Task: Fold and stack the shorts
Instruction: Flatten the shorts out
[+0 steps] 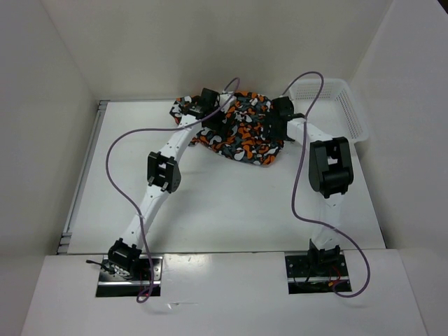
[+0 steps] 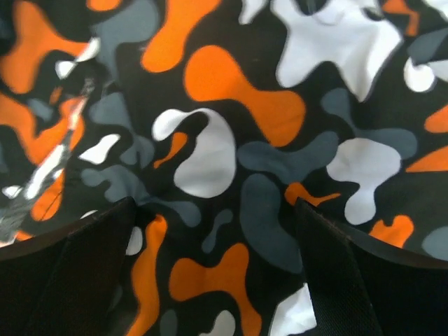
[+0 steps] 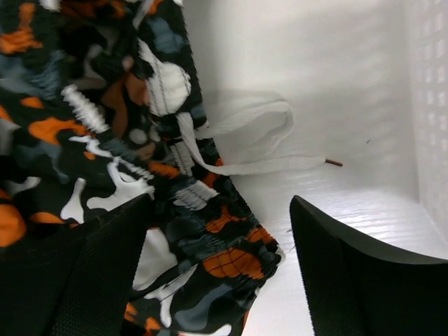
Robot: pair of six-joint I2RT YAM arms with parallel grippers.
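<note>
The shorts lie in a crumpled heap at the far middle of the table, printed in orange, white, black and grey blotches. My left gripper hovers over the heap's left end. In the left wrist view its cloth fills the frame, and the left gripper is open with both fingers just over the fabric. My right gripper is at the heap's right edge. There the right gripper stands open, straddling the gathered waistband edge. A white drawstring trails onto the table.
A white lattice basket stands at the far right, its wall close beside the right gripper. White walls enclose the table at the back and sides. Purple cables arc above both arms.
</note>
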